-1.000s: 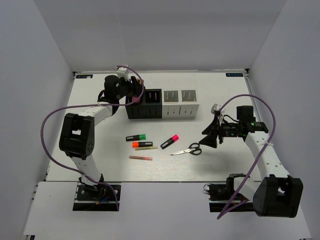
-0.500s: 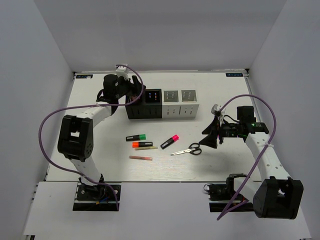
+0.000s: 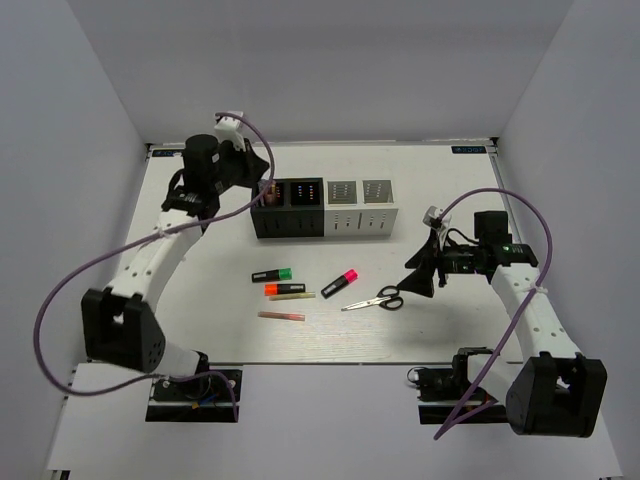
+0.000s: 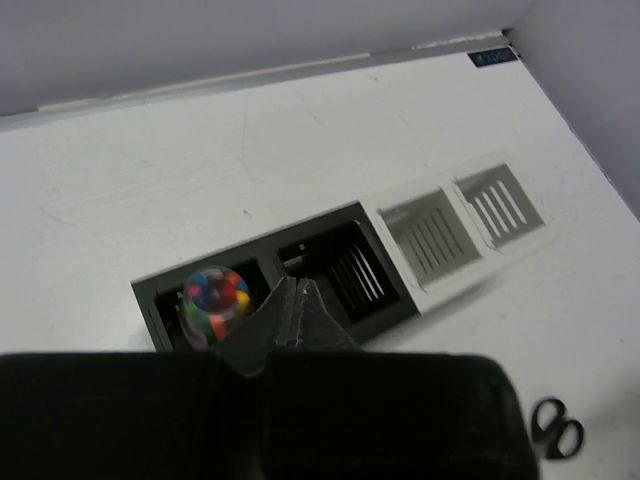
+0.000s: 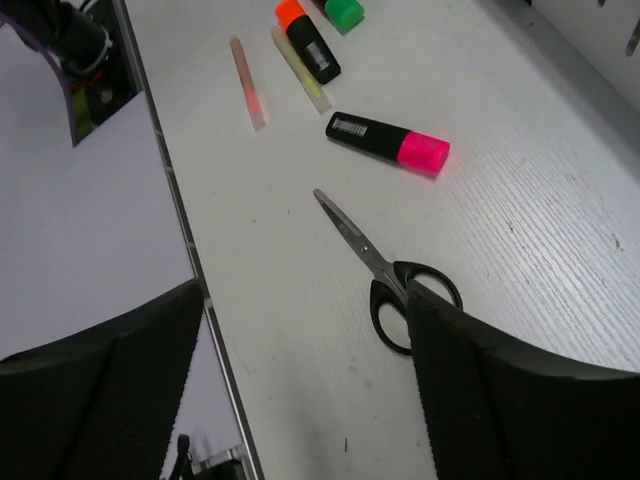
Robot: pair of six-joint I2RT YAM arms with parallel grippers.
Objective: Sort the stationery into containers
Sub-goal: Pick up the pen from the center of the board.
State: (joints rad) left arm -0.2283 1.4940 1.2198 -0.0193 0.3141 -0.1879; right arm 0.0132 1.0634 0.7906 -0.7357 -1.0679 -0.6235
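The containers (image 3: 325, 207) are a joined row of two black and two white boxes at the table's back. In the left wrist view the leftmost black box (image 4: 165, 300) holds a clear round tube (image 4: 215, 295) with coloured bits inside. My left gripper (image 4: 293, 300) hovers shut and empty above the black boxes, seen from above as the left gripper (image 3: 255, 175). Loose stationery lies mid-table: green highlighter (image 3: 272, 274), orange highlighter (image 3: 285, 290), pink highlighter (image 3: 341, 283), a pink stick (image 3: 281, 316), a yellow stick (image 5: 300, 70) and scissors (image 5: 385, 265). My right gripper (image 5: 305, 290) is open just right of the scissors' handles.
The two white boxes (image 4: 430, 235) show slotted floors with nothing in them. Grey walls close off the table on three sides. A purple cable (image 3: 120, 240) loops off the left arm, and another trails from the right arm (image 3: 520, 290).
The left arm has pulled back to the left, away from the leftmost black box, and its jaws have shut. The tube stays in that box. The right arm has not moved.
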